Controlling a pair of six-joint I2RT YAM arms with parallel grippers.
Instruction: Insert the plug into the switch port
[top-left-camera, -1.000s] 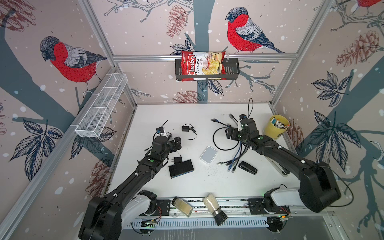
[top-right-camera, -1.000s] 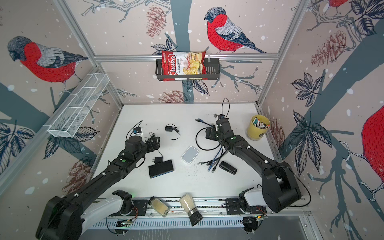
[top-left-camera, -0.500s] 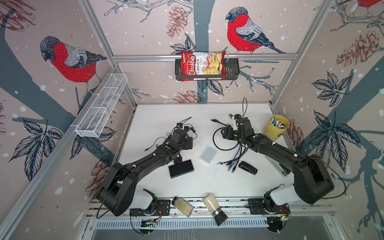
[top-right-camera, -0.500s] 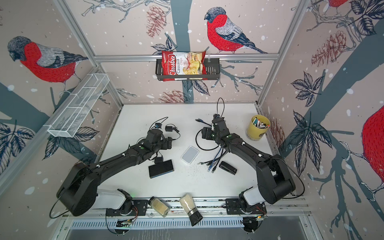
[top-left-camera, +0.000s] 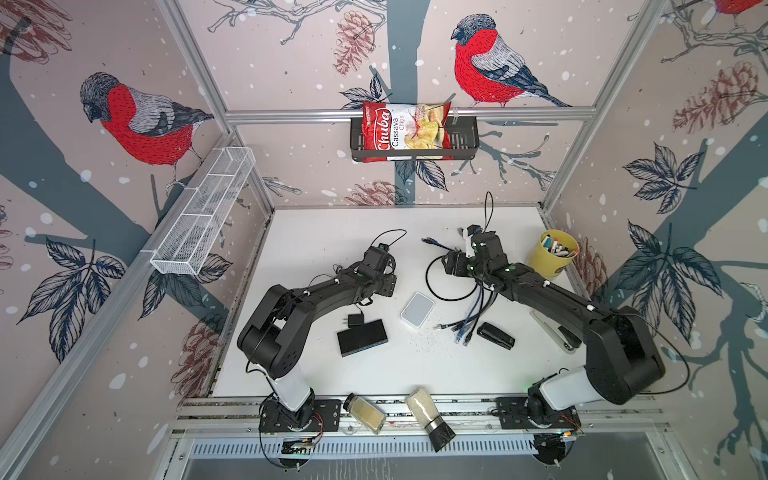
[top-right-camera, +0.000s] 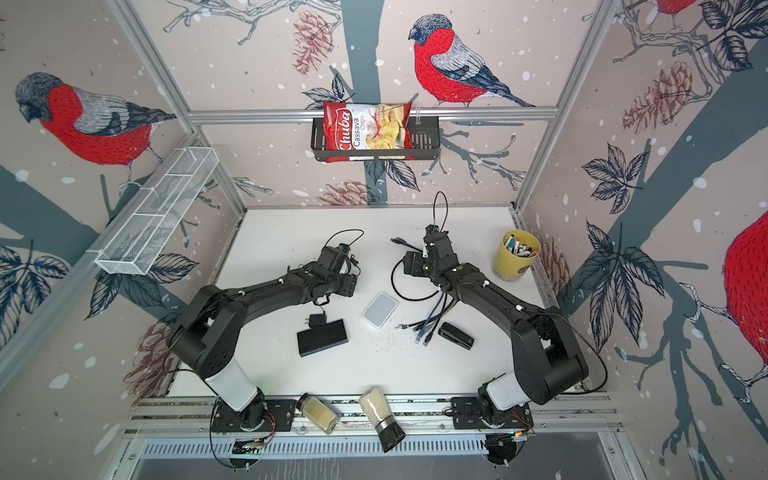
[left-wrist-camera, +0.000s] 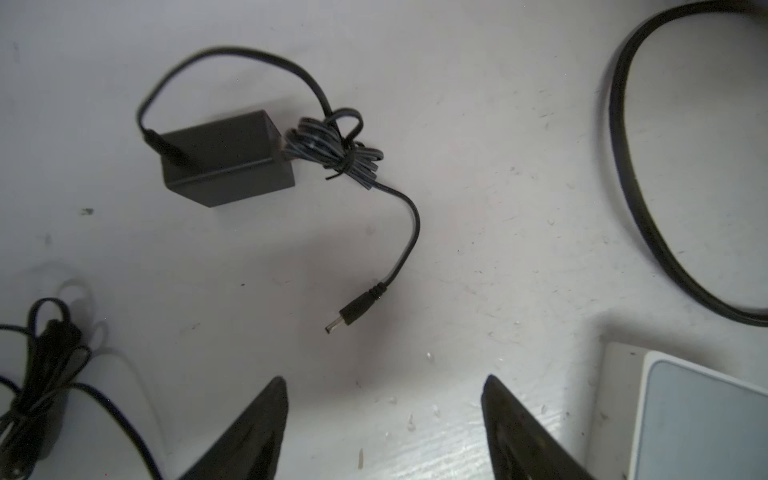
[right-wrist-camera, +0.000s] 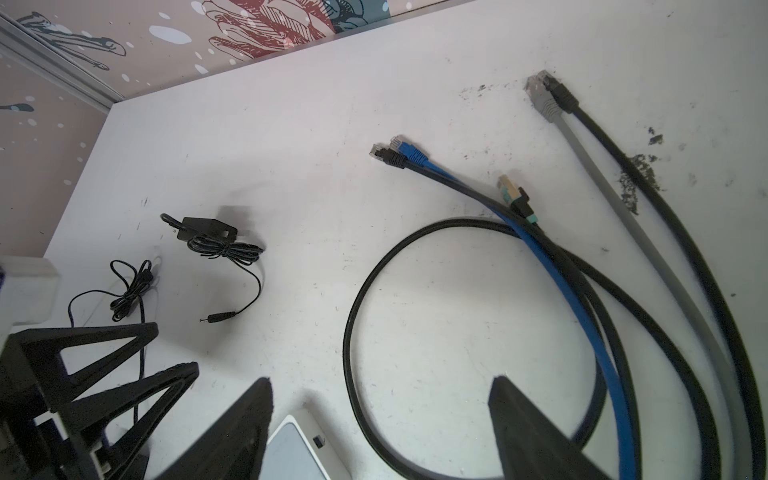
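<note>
Hard to find the plug from above: in both top views the left arm's wrist covers that patch of table (top-left-camera: 324, 232), and only a thin loop of cord peeks out on its far side. The left wrist view settles it. The plug (left-wrist-camera: 353, 316) lies flat on the white surface on its short cord, the power adapter (left-wrist-camera: 226, 158) beyond it. The left gripper (left-wrist-camera: 385, 379) sits just short of the plug, fingers spread wide, nothing between them, not touching it.

The white switch (top-left-camera: 417, 309) lies right of that gripper, apart from the plug. Both wrist views cut it off at the frame edge. A small dark socket shows on its side wall in the right wrist view, too small to read. A second cord bundle (left-wrist-camera: 37, 374) is cropped too.

The left arm folds up from its near-left base and reaches far and rightward, wrist tipped down. The right arm stretches from the near right toward the far middle. The right gripper (right-wrist-camera: 382, 381) hangs over the black cable loop (right-wrist-camera: 353, 332), jaws wide apart and holding nothing. The black box (top-left-camera: 361, 336) lies near the left arm, untouched.
</note>
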